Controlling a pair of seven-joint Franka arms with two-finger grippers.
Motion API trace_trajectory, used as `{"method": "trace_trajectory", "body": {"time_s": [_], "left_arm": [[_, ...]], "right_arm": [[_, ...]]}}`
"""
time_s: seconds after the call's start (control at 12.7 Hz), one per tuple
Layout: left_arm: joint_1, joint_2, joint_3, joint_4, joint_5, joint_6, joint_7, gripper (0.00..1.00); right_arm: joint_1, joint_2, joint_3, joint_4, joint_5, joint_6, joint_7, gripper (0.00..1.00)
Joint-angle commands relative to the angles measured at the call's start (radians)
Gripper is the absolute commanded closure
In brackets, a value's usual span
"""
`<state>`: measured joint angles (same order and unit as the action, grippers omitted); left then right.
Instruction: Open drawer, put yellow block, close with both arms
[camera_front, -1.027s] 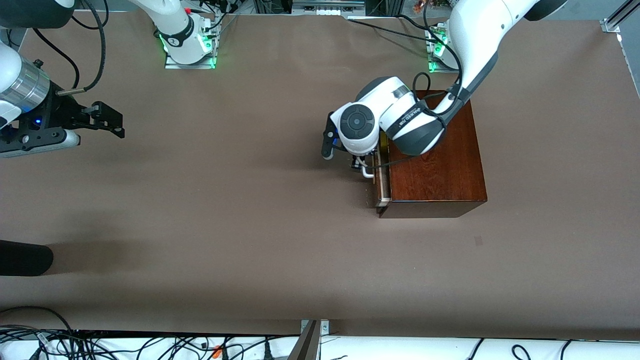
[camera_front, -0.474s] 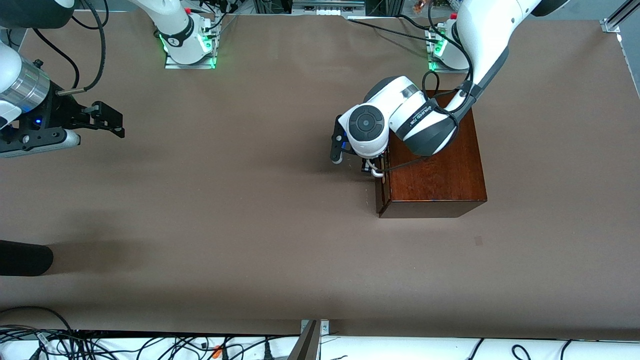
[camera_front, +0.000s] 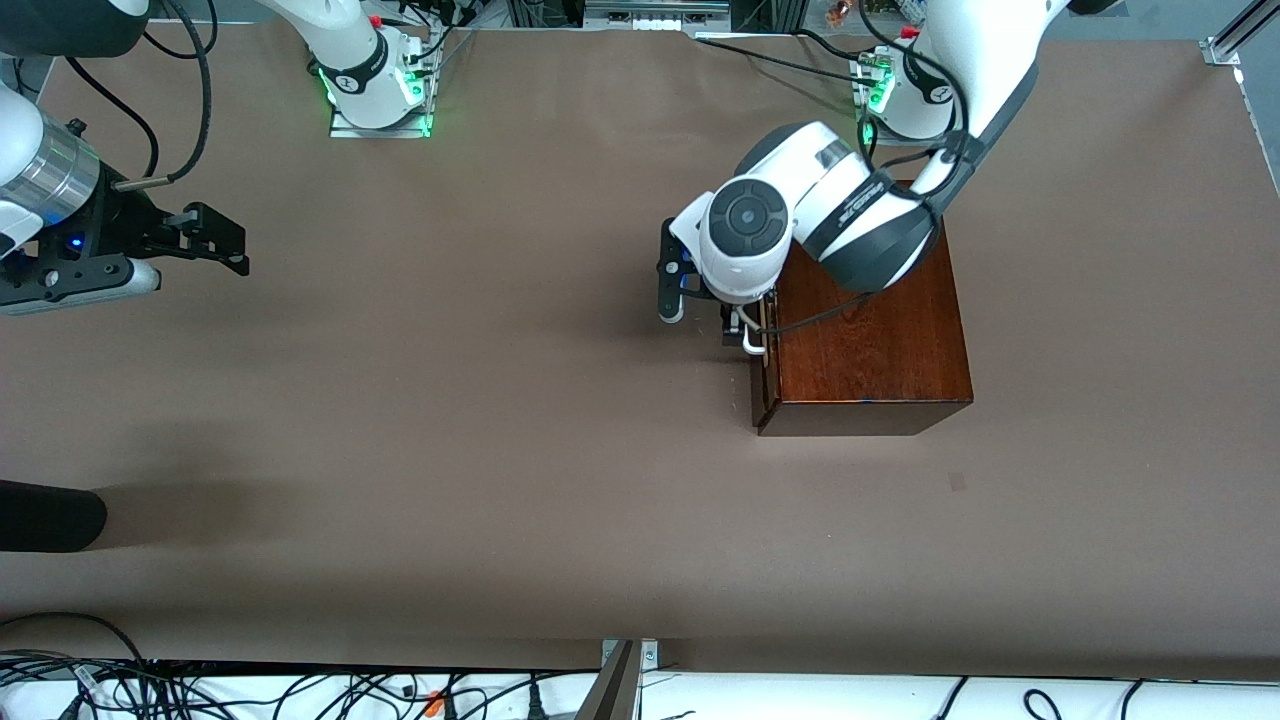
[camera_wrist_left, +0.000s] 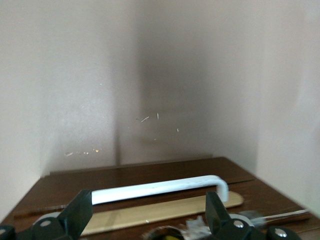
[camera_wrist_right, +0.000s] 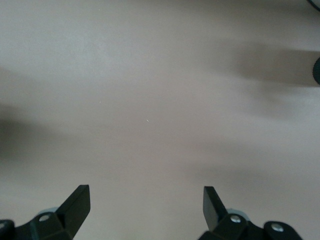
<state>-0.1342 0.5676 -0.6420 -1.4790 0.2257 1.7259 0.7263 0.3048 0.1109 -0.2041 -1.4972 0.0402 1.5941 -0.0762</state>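
Evidently the closing step is all but done: the drawer (camera_front: 762, 375) sits almost flush in the box (camera_front: 870, 340), which stands in the middle of the front view toward the left arm's end of the table (camera_front: 450, 450), and only a thin pale strip (camera_wrist_left: 165, 210) of its inner wood shows beside the front. The left gripper (camera_front: 742, 335) is lifting away above the drawer front. In the left wrist view its fingers (camera_wrist_left: 80, 212) are spread wide, with the white handle (camera_wrist_left: 160, 187) lying across the gap ahead of them and nothing clamped. The right gripper (camera_front: 215, 240) waits over bare table in the upper part of the front view, at the right arm's end, with its fingers (camera_wrist_right: 77, 200) fully apart and empty. The block is nowhere on the table, so it is probably inside the drawer. A speck of yellow at the lower edge of the left wrist view is too small to identify. The main risk was the last push. Because only one arm was at the front, an off-centre shove could have skewed the drawer so it jammed short of flush, or slid the whole box across the smooth table. A finger could also catch under the handle on withdrawal and drag the drawer back out. The task asks for both arms, yet the right one is well apart from the box.
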Motion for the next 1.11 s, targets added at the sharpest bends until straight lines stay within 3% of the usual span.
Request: {"method": "trace_trajectory", "body": {"time_s": [0.0,0.24,0.55,0.79,1.03], "left_arm": [[0.027,-0.098,-0.002,-0.004,-0.035,-0.086,-0.186,0.00],[0.051,-0.181,0.001,0.060,-0.040,-0.191,-0.422,0.00],[0.077,-0.187,0.012,0.183,-0.029,-0.400,-0.726,0.00],[0.188,-0.215,0.030,0.247,-0.066,-0.442,-0.752,0.00],[0.125,-0.368,0.285,0.148,-0.098,-0.349,-0.749,0.00]], "right_arm": [[0.000,-0.005,0.000,0.000,-0.014,-0.011,-0.007,0.00],[0.000,-0.005,0.000,0.002,-0.014,-0.011,-0.004,0.00],[0.000,-0.005,0.000,0.000,-0.014,-0.011,-0.004,0.00],[-0.001,-0.005,-0.001,0.002,-0.014,-0.011,-0.004,0.00],[-0.001,-0.005,-0.001,0.000,-0.013,-0.011,-0.004,0.00]]}}
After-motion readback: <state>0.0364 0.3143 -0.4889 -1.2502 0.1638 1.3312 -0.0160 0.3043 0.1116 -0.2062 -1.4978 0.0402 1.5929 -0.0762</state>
